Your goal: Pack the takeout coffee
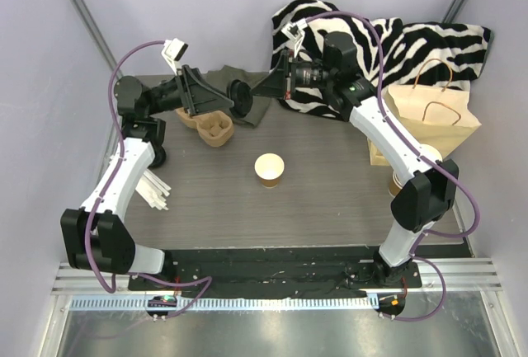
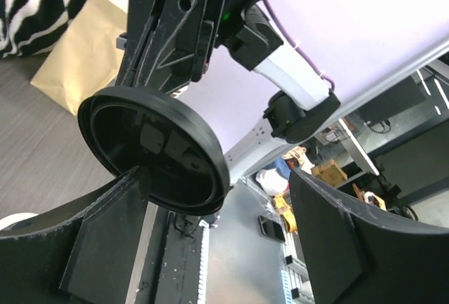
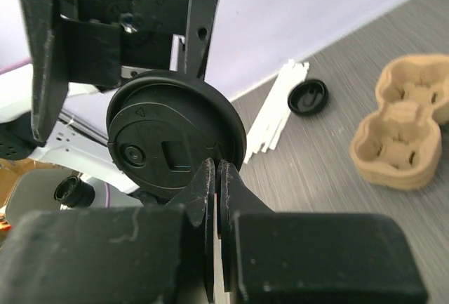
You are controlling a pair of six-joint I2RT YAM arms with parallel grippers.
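Overhead; wrist close-ups on black lid [image 2: 151, 146]

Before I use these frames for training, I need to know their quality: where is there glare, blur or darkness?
Top external: even light, sharp on the paper cup, with a washed-out bright strip at the near edge. Left wrist: reflections on the glossy black lid; the left fingers are dark, with little detail. Right wrist: lid crisp, right fingers nearly black, lower-left background blurred.
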